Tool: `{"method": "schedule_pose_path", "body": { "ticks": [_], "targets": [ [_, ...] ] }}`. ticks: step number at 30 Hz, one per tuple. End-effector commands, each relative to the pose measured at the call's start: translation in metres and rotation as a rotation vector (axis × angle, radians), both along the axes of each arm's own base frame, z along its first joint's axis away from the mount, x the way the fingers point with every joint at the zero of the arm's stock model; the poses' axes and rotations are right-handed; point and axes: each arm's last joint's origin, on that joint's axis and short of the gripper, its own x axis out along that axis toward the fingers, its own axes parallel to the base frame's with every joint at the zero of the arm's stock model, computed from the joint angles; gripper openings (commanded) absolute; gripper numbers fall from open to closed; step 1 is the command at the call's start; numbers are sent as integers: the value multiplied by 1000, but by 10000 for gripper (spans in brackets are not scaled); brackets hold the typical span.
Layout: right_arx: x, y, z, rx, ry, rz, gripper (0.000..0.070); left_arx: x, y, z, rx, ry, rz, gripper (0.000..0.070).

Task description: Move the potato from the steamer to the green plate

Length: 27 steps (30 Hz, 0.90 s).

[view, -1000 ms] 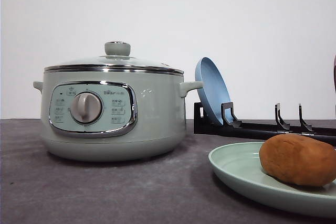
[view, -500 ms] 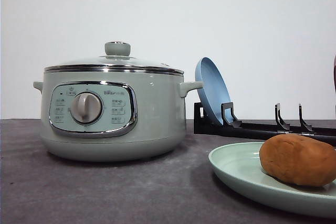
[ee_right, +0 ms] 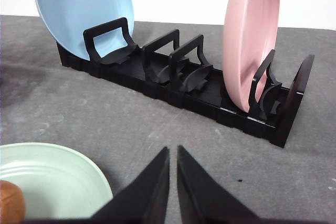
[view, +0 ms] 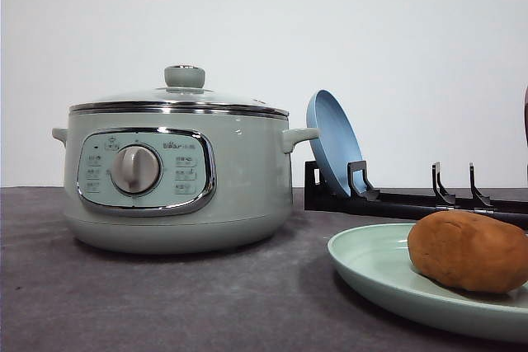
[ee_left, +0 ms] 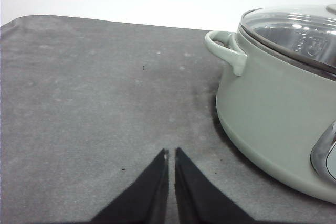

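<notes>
Potato [view: 469,251] resting on green plate [view: 371,265], right of lidded steamer [view: 177,175]. Left hand [ee_left: 171,153] and right hand [ee_right: 173,151] closed, empty, above table [view: 165,302].

Orange-brown oval potato [view: 469,251] lying on the shallow mint-green plate [view: 371,265], pale sage steamer [view: 177,171] well apart, glass lid on

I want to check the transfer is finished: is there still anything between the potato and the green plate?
Nothing visible stands between them. The potato already lies on the green plate, to the right of the steamer, whose glass lid is on. Both grippers, left and right, are shut and hold nothing.
</notes>
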Motion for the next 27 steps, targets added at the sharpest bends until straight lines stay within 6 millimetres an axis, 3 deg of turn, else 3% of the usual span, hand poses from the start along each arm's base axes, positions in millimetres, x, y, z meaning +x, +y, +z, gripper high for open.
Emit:
{"method": "schedule_pose_path", "body": {
  "ticks": [1, 27],
  "targets": [
    [0, 0, 0, -7, -10, -1, 14, 1, 0, -7, 13, 26, 3, 23],
    [0, 0, 0, -7, -10, -1, 14, 1, 0, -7, 13, 26, 3, 23]
  ]
}}
